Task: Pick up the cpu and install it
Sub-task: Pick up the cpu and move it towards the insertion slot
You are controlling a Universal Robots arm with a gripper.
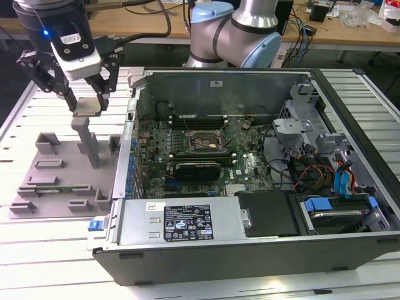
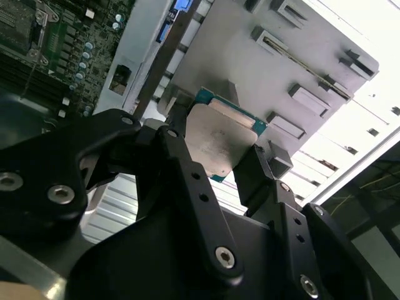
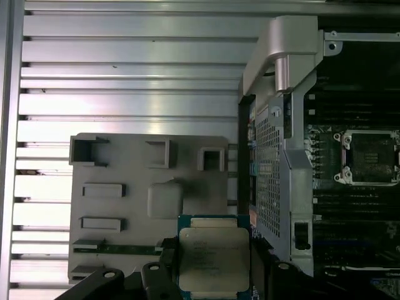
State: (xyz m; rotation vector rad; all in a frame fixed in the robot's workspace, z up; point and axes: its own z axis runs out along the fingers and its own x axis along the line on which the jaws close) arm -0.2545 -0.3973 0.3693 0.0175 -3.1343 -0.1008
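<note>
The gripper is clenched on the cpu, holding it in the air above the grey tray, near the exterior view's left edge and well apart from the open computer case. In that view the chip hangs just over the tray's upright post, and whether they touch cannot be told. In the first wrist view the post's square top lies bare, offset from the cpu. This view also looks straight down on the empty socket inside the case. The second wrist view shows the grip itself: 2 black fingers press opposite edges of the cpu, its silvery top facing the camera, with the tray behind it.
</note>
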